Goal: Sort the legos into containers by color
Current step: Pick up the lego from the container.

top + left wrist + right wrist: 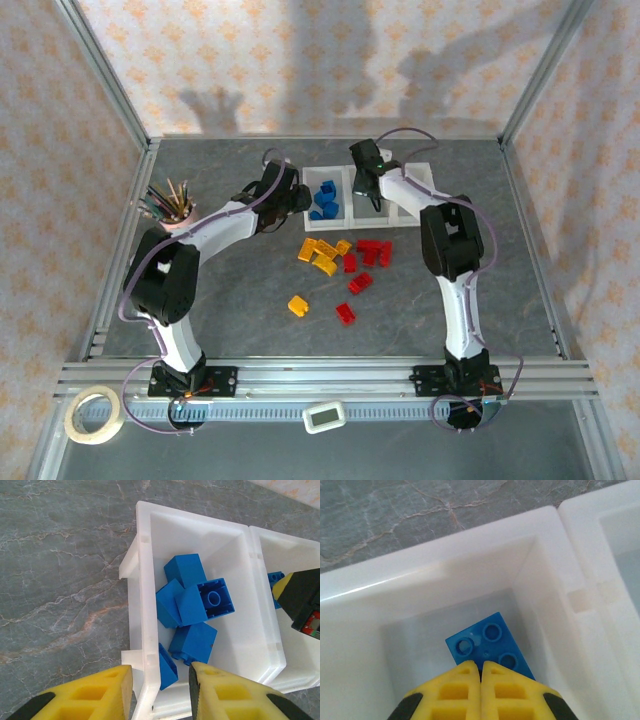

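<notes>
The white three-compartment tray [420,168] stands at the back. Several blue bricks [192,602] lie heaped in its left compartment [141,605]. My left gripper [161,672] is open above that compartment's near-left wall, both fingers clear of the tray. My right gripper [480,665] is shut inside the middle compartment [445,555], its tips over the near edge of a single blue brick [492,642] lying there. Nothing shows between its pads. Yellow-orange bricks [322,252] and red bricks [370,252] lie on the table in front of the tray.
A pink cup of pencils [172,208] stands by the left arm. A lone yellow brick [297,305] and two red ones [346,313] lie nearer the bases. A tape roll [95,415] and a small white device [323,416] rest on the front rail.
</notes>
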### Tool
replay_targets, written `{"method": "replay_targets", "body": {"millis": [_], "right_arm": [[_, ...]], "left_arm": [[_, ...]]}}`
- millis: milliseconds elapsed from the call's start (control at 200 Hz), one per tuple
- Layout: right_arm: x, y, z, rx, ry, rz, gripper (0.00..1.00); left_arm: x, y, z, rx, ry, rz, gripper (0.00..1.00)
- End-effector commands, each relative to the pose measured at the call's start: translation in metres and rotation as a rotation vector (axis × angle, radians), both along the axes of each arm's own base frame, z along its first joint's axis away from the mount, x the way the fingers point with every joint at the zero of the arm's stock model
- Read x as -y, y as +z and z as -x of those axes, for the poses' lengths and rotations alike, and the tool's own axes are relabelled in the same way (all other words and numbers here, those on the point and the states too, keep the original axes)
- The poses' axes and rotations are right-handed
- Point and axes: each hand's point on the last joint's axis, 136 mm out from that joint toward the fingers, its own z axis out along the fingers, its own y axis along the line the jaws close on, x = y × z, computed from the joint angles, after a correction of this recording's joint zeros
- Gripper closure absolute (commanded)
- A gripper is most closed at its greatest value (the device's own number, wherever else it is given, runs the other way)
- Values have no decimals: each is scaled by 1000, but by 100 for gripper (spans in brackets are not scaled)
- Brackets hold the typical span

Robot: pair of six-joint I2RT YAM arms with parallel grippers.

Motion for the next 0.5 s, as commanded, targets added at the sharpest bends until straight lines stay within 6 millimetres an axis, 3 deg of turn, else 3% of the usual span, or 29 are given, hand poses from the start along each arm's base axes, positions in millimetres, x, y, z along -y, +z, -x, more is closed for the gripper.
{"method": "replay_targets", "body": {"millis": [0,275,495], "right_arm": [[-6,37,0,71,4,-45,99],[-9,62,13,107,26,-97,100],[-12,77,40,124,67,-136,100]], "left_arm": [[-7,16,1,26,31,2,64],[-12,28,2,49,47,1,63],[-19,39,9,71,72,2,63]]}}
